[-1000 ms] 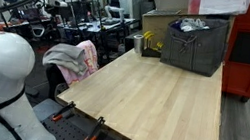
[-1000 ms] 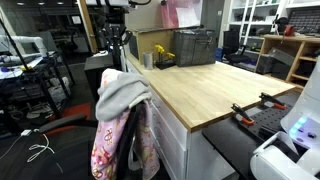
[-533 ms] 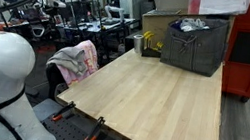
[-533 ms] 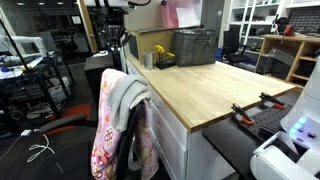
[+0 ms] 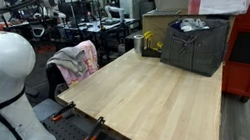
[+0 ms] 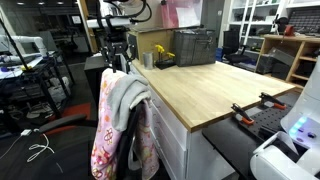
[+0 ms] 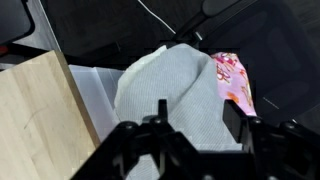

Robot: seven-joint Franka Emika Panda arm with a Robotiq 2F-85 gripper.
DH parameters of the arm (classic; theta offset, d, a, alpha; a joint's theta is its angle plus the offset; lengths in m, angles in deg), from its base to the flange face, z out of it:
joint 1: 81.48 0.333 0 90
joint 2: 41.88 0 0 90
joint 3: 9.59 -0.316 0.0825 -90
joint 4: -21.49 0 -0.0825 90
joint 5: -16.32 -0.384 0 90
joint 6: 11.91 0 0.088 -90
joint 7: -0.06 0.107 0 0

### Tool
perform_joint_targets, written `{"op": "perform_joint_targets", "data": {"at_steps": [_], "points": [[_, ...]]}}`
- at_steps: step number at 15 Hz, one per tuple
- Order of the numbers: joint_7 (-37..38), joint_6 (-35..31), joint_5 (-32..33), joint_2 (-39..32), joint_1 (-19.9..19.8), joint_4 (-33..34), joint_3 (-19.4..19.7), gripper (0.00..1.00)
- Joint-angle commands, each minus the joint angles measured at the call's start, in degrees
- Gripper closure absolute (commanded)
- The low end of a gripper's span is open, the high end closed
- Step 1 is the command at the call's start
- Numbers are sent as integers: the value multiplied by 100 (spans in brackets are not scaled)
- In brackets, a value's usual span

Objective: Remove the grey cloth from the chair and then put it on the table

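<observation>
Spread open and holding nothing, the jaws now hang closer than a moment ago above the grey cloth [image 7: 170, 92], still draped over the chair [image 6: 105, 150] just beneath them, so the grab looks imminent, with the counter [image 7: 35, 110] beyond.

Arm [image 6: 128, 10]: high up, reaching across, its last links turned downward.
Gripper [image 6: 116, 52]: hangs pointing straight down.
Jaws: spread apart in the wrist view.
</observation>
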Motion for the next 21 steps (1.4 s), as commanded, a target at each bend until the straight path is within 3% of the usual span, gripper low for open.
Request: {"op": "perform_joint_targets", "data": {"at_steps": [1, 2, 4, 5, 7, 16, 17, 21], "points": [[57, -30, -19, -140, -81, -121, 79, 7], [66, -46, -16, -208, -98, -114, 110, 1], [75, -122, -21, -324, -134, -94, 171, 0], [93, -137, -36, -383, -156, -70, 191, 29], [84, -216, -83, -415, -211, -67, 186, 28], [66, -523, -149, -324, -304, -144, 105, 96], [63, -540, -145, -304, -298, -153, 97, 100], [172, -651, -188, 1, -321, -365, 89, 99]]}}
